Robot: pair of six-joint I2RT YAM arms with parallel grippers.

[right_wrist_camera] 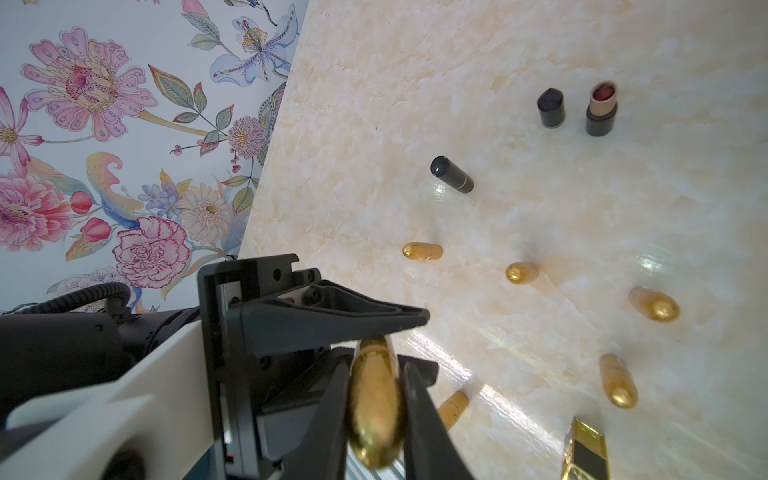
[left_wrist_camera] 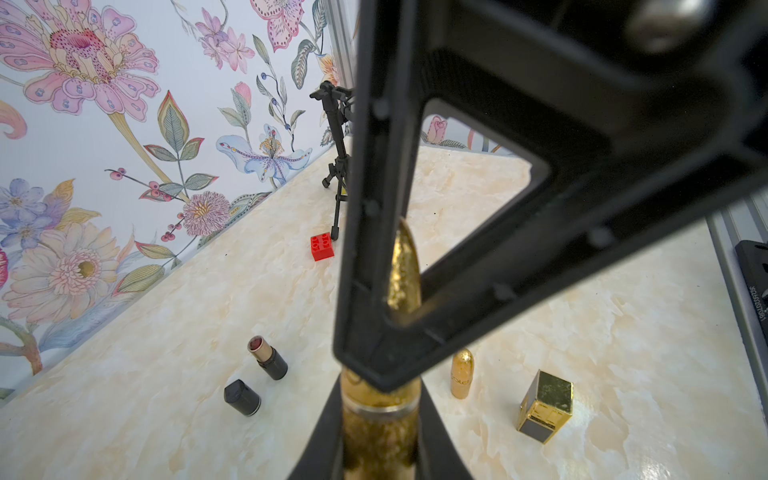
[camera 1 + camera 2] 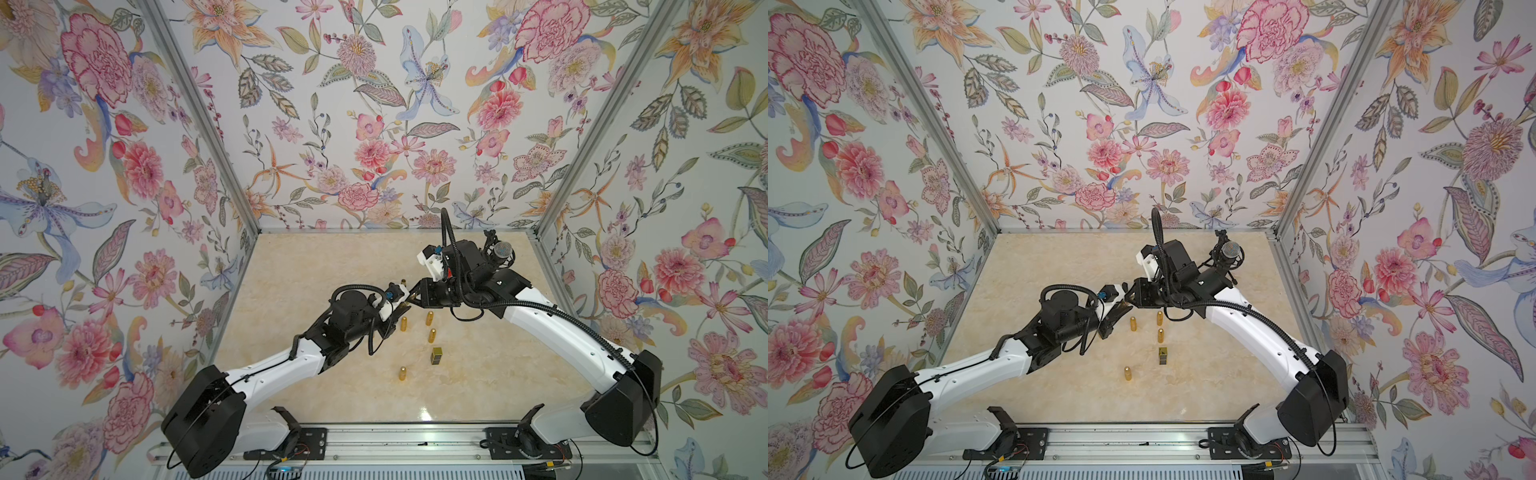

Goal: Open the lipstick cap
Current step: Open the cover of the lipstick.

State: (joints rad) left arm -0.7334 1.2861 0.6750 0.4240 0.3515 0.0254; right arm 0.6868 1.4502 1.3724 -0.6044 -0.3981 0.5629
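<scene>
A gold bullet-shaped lipstick [image 2: 380, 436] hangs in the air above the middle of the table, held between both arms. My left gripper [image 2: 379, 415] is shut on its lower body. My right gripper [image 1: 376, 374] is shut on its rounded cap [image 1: 376, 399]. The cap sits on the body, with a thin silver band showing at the joint. In a top view the left gripper [image 3: 405, 305] and right gripper [image 3: 415, 296] meet tip to tip and hide most of the lipstick.
Several gold lipsticks [image 3: 429, 318] stand on the marble table [image 3: 332, 270] below the grippers, beside a square gold case [image 3: 436, 356]. An open black lipstick [image 2: 268, 357], its cap [image 2: 242, 397], a red brick [image 2: 322, 246] and a microphone stand [image 3: 500, 251] lie farther back.
</scene>
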